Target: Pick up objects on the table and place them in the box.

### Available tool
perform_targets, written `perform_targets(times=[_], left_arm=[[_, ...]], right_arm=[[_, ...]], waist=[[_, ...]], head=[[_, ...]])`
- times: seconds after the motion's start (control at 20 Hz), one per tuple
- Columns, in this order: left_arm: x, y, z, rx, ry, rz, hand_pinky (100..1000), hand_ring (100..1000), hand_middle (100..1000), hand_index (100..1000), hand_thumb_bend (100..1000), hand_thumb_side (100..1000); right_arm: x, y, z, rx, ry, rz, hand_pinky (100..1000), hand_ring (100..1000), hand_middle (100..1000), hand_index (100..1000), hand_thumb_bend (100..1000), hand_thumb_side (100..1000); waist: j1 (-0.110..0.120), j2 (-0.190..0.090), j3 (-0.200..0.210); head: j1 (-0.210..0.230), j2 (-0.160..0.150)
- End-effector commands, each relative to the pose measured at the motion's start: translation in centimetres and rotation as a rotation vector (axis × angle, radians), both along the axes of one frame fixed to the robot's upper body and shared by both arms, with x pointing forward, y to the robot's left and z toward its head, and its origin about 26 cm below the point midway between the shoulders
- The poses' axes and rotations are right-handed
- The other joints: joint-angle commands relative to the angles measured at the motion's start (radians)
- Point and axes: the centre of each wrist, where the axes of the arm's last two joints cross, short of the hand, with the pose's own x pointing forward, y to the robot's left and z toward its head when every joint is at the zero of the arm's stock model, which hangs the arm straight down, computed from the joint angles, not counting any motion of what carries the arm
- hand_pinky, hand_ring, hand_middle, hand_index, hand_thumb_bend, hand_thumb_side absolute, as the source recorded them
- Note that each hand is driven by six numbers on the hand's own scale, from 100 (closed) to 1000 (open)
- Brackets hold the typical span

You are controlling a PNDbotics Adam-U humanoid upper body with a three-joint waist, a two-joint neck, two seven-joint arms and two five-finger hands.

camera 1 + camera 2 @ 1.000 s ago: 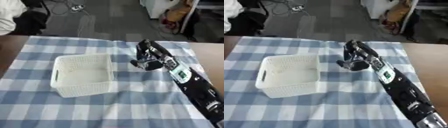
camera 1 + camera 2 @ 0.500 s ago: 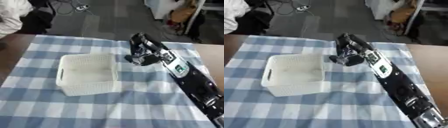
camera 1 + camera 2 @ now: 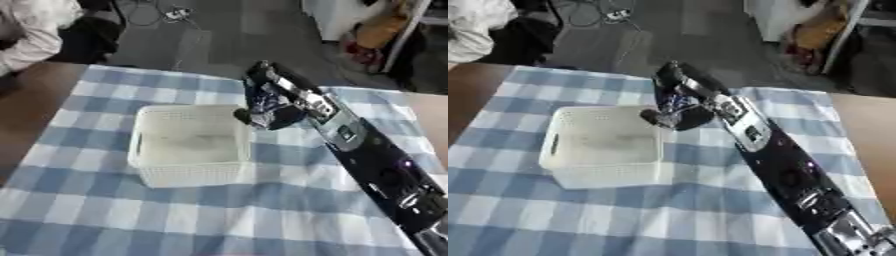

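Note:
A white plastic basket (image 3: 188, 172) stands on the blue-and-white checked cloth (image 3: 289, 210), and nothing shows inside it. My right arm reaches in from the lower right. Its hand (image 3: 265, 89) is held roughly level just above the basket's right rim, near the far corner. The fingers are curled round a small dark object (image 3: 677, 114) with bluish-white patches, held at the rim's height. I cannot make out what the object is. My left hand shows in neither view.
The cloth covers a brown wooden table (image 3: 26, 115) whose bare top shows at the left and right edges. Beyond the far edge are grey floor, cables and a person's sleeve (image 3: 35, 35) at the upper left.
My right hand has carried the dark object leftward, from over the cloth to the basket's right rim. The whole picture has also shifted, so the camera has moved.

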Motion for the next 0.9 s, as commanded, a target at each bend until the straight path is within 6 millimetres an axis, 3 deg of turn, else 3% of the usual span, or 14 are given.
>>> perform_targets(times=[0.05,0.5,0.85,0.9], left_arm=[[-0.2,-0.4,0.9,-0.007,-0.037,-0.023,763,616,945,745,110,876],[0.0,-1.7,2.5,-0.046,-0.096,-0.076,758,618,940,745,120,872],[0.0,-2.6,3.4,-0.054,-0.109,-0.091,759,615,942,743,122,878],[0.0,-2.6,3.4,-0.055,-0.11,-0.092,758,615,941,743,122,877]], right_arm=[[0.0,0.5,1.9,0.001,-0.045,0.02,100,100,100,116,364,449],[0.3,0.3,2.2,0.009,-0.057,0.01,100,100,100,118,362,447],[0.7,-0.4,2.0,0.042,-0.067,-0.006,100,100,100,123,363,446],[0.7,-0.4,2.1,0.044,-0.072,-0.009,100,100,100,141,432,432]], waist=[[0.0,-0.019,0.01],[-0.031,0.002,0.085],[-0.061,0.01,0.13],[-0.063,0.01,0.133]], head=[[0.001,0.0],[-0.026,-0.032],[-0.02,-0.041],[-0.018,-0.043]])
